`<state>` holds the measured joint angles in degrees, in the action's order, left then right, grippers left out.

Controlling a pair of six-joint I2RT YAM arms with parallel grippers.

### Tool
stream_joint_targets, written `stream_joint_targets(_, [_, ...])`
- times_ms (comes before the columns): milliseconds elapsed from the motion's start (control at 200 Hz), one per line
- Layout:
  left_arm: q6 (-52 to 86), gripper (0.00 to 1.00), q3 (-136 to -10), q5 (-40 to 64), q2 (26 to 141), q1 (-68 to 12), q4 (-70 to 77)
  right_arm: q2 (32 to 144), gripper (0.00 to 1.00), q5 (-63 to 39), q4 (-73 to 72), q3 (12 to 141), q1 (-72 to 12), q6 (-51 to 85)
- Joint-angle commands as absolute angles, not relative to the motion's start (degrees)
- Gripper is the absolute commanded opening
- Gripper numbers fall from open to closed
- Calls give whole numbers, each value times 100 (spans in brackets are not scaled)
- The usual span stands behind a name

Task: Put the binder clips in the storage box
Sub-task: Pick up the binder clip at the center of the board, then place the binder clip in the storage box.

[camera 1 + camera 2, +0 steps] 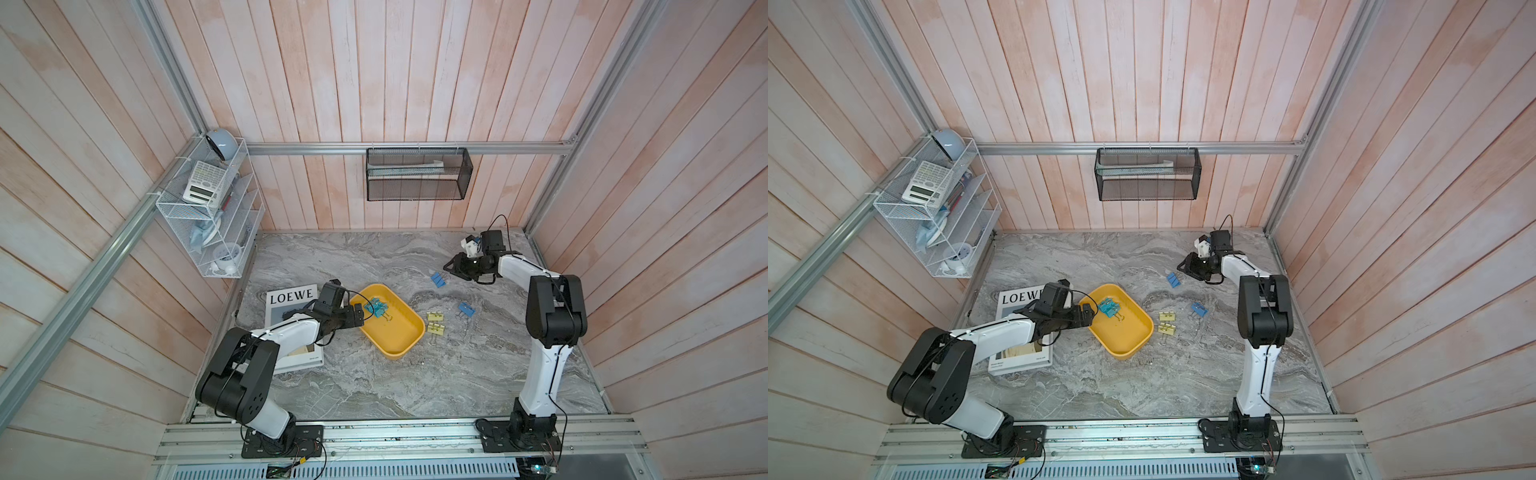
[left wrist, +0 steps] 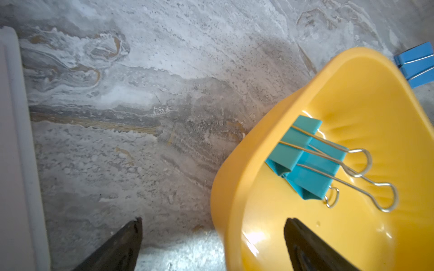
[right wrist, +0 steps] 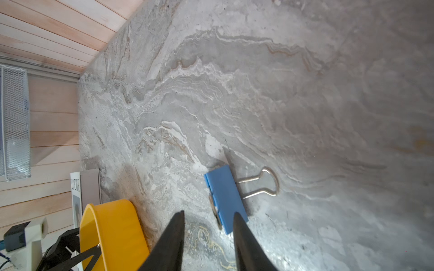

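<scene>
The mustard-yellow storage box [image 1: 400, 337] [image 2: 375, 98] sits mid-table with two teal binder clips [image 1: 376, 308] [image 2: 305, 162] lying in its far-left end. My left gripper [image 1: 359, 314] [image 2: 212, 225] stands open and empty astride the box's left rim, one finger inside and one outside. On the table to the right lie two pale yellow clips [image 1: 435, 322], a blue clip [image 1: 466, 309] and a second blue clip [image 1: 438, 279] [image 3: 225, 197]. My right gripper [image 1: 449, 266] [image 3: 209, 213] hovers just behind that second blue clip, open with nothing between its fingers.
A LOEWE magazine [image 1: 291, 299] lies under my left arm, left of the box. A white wire rack [image 1: 208, 208] hangs on the left wall and a black mesh basket [image 1: 417, 174] on the back wall. Plank walls close three sides.
</scene>
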<state>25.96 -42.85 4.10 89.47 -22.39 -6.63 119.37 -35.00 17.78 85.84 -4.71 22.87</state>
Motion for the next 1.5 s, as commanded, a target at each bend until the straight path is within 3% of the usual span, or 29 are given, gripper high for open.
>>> stream_joint_targets(0, [2610,100,-4236,439,8924,-2215,-645,12235,37,-3712,1836,8773,-445,2303])
stream_joint_targets(450, [2593,100,-4306,442,8975,-2215,-672,12405,22,-3734,1893,8884,-466,2322])
stream_joint_targets(695, [2575,100,-4309,435,8960,-2215,-694,12310,0,-3806,1882,8779,-493,2339])
stream_joint_targets(960, [2549,100,-4320,422,8887,-2215,-772,11742,0,-3673,1876,8579,-495,2406])
stream_joint_targets(1260, [2575,100,-4298,465,8791,-2215,-768,10293,0,-3628,1312,7758,-582,3142])
stream_joint_targets(1495, [2688,100,-4257,591,8761,-2213,-611,9101,0,-2504,1511,7065,-1890,3847])
